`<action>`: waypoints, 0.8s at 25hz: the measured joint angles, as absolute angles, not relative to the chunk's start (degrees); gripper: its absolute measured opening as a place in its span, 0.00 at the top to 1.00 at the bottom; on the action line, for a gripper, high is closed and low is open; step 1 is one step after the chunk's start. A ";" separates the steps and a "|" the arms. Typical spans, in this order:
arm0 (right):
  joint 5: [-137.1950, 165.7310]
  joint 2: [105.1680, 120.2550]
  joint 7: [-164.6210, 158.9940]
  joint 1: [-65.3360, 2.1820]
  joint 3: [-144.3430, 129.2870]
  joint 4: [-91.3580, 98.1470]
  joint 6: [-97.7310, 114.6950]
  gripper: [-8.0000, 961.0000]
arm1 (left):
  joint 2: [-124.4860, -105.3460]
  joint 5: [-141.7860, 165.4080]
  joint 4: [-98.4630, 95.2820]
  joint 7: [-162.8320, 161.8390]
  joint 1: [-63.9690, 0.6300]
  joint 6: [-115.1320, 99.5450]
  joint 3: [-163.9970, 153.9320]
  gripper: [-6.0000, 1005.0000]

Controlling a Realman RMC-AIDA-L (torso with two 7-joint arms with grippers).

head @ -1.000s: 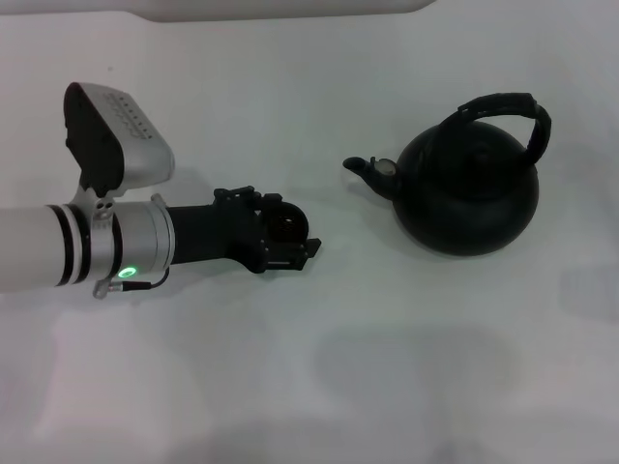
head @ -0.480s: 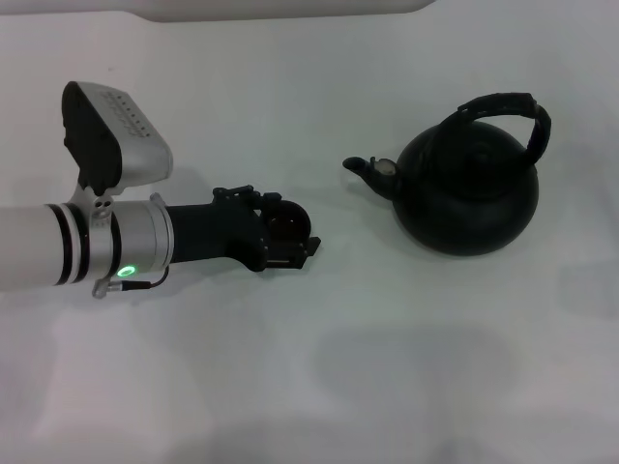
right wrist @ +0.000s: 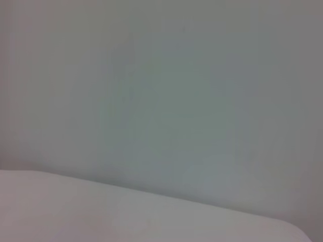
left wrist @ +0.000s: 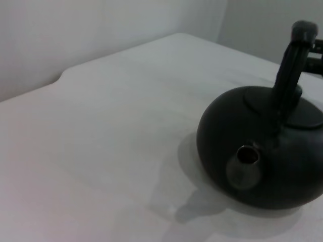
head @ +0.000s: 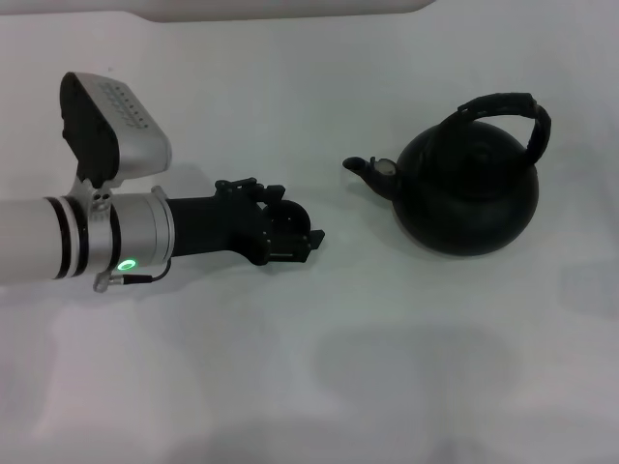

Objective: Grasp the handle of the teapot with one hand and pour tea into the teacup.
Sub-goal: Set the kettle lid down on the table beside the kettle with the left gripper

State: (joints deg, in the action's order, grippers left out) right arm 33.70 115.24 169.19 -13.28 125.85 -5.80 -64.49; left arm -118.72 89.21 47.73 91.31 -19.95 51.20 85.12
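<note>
The black teapot (head: 469,188) stands on the white table at the right, its spout (head: 366,168) pointing left toward my left gripper. Its arched handle (head: 508,106) stands upright over the top. My left gripper (head: 290,232) reaches in from the left, about a hand's width from the spout. Its fingers are open around the small dark teacup (head: 288,222), which is mostly hidden by them. The left wrist view shows the teapot (left wrist: 267,151) close by, with the spout's opening (left wrist: 247,155) facing the camera and the handle (left wrist: 292,65) rising above it. The right gripper is out of view.
The white table (head: 319,387) spreads around both objects. Its far edge (head: 290,12) runs along the top of the head view. The right wrist view shows only a plain wall (right wrist: 161,91) and a strip of table (right wrist: 75,212).
My left arm has shifted slightly, and the gripper sits a little higher in the head view. The teapot has not moved.
</note>
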 joint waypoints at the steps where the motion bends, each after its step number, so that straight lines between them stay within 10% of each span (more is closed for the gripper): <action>1: 33.67 115.24 169.19 -13.27 125.86 -5.80 -64.46 0.37 | -118.72 89.30 48.03 91.23 -19.82 51.27 85.16 0.13; 20: 33.70 115.22 169.29 -13.11 125.77 -5.81 -64.97 0.37 | -118.58 89.50 56.77 93.04 -12.68 53.53 89.65 0.13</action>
State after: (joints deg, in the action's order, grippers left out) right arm 33.70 115.22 169.29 -13.11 125.77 -5.81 -64.97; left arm -118.58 89.50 56.77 93.04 -12.67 53.53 89.65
